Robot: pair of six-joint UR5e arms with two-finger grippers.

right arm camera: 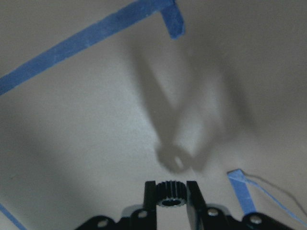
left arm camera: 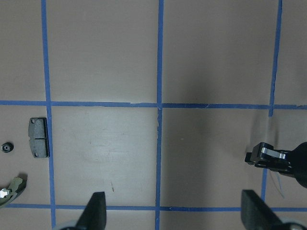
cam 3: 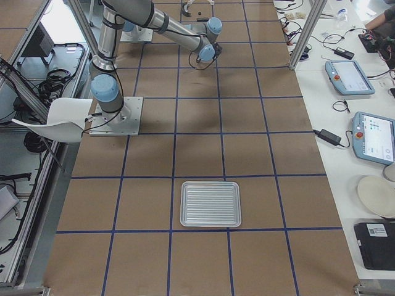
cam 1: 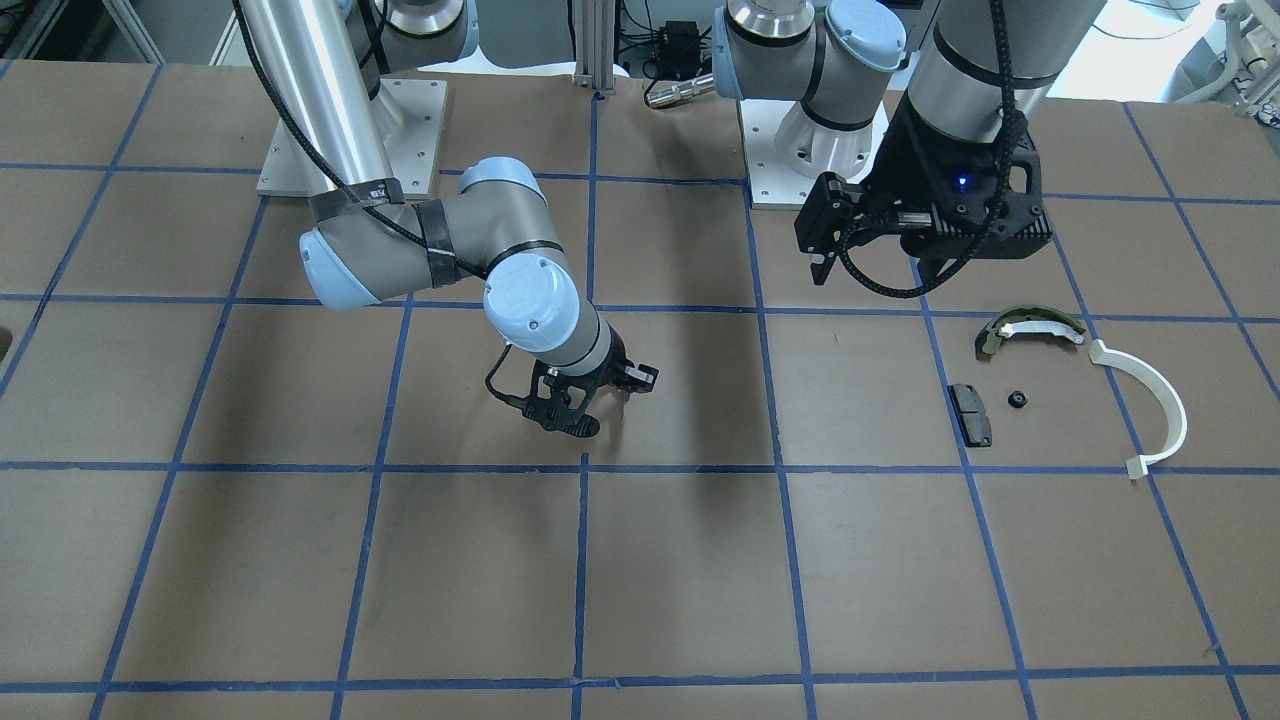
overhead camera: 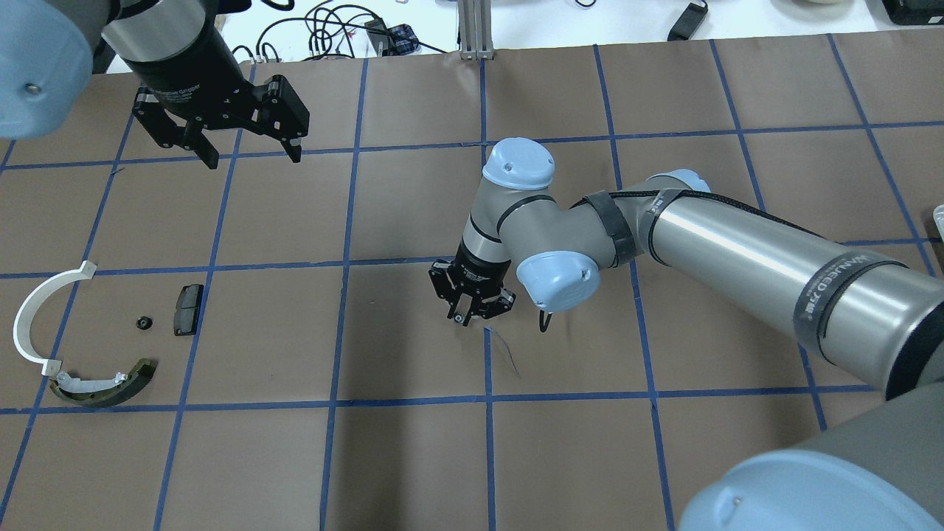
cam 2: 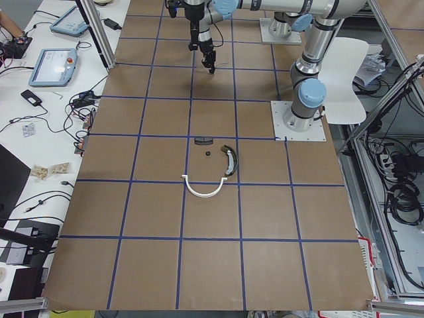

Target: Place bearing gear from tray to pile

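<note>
My right gripper (right arm camera: 170,197) is shut on a small black toothed bearing gear (right arm camera: 170,191) and holds it just above the table near the middle (overhead camera: 461,317). The pile lies at the robot's left: a white curved arc (overhead camera: 33,317), an olive-and-white brake shoe (overhead camera: 103,387), a black rectangular pad (overhead camera: 188,310) and a small black gear-like part (overhead camera: 144,322). My left gripper (overhead camera: 251,151) is open and empty, raised beyond the pile. Its wrist view shows the pad (left arm camera: 39,137) at the left edge. The ribbed metal tray (cam 3: 210,203) lies far off at the robot's right.
The table is brown paper with a blue tape grid (cam 1: 585,470). Both arm bases (cam 1: 350,160) stand at the robot's edge. A loose thin strand of blue tape lies by the right gripper. Tablets and cables (cam 3: 352,74) sit on the side bench.
</note>
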